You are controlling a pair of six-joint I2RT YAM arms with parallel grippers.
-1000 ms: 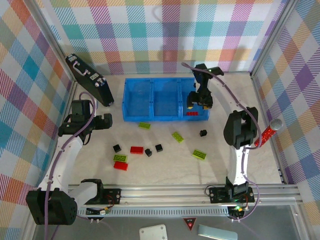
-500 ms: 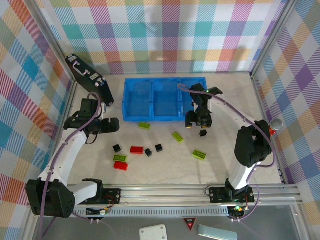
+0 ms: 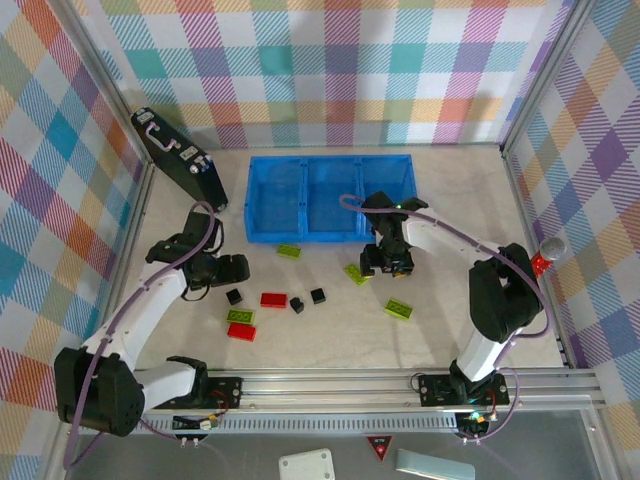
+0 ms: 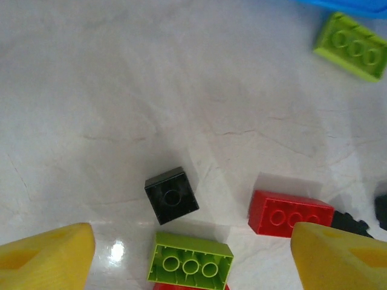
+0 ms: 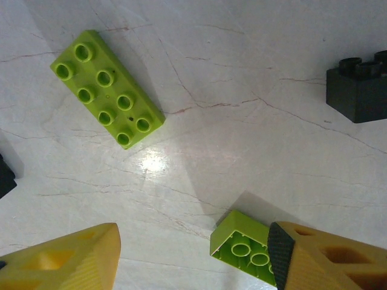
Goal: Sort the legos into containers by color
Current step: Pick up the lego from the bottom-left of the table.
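Bricks [image 3: 273, 299] scattered before tray [image 3: 330, 158], case [image 3: 180, 160] left

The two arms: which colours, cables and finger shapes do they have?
Both the left arm and the right arm have white links, black joints and a lilac cable alongside. The left gripper and right gripper are black, with yellow wedge-shaped fingers that have hollow recesses.

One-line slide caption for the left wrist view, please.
Open left claw poised over a black lego, a lime-green lego and a red lego beside it on the pale table.
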